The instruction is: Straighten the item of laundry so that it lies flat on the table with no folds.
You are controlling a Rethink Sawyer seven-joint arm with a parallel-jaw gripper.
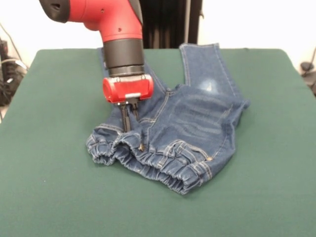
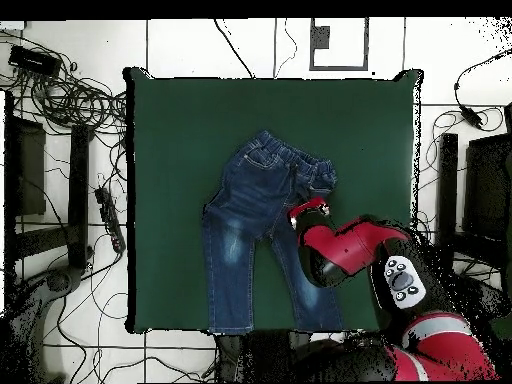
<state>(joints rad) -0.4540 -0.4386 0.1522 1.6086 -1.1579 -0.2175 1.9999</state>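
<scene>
Nearest my front camera, I see bare green table (image 1: 59, 197), then the jeans (image 1: 192, 123) with their gathered elastic waistband (image 1: 163, 165) facing me, bunched and rippled rather than flat. At the waistband's left part, denim is rucked up into a rumpled fold. Just behind that fold, my gripper (image 1: 129, 116) comes down from above, its two dark fingers (image 1: 124, 118) close together with the tips down at the denim; I cannot tell whether they pinch any fabric. Farther back, one leg with a faded whitish patch (image 1: 210, 85) runs toward the table's far edge; the other leg is mostly hidden behind the red arm (image 1: 116, 24).
</scene>
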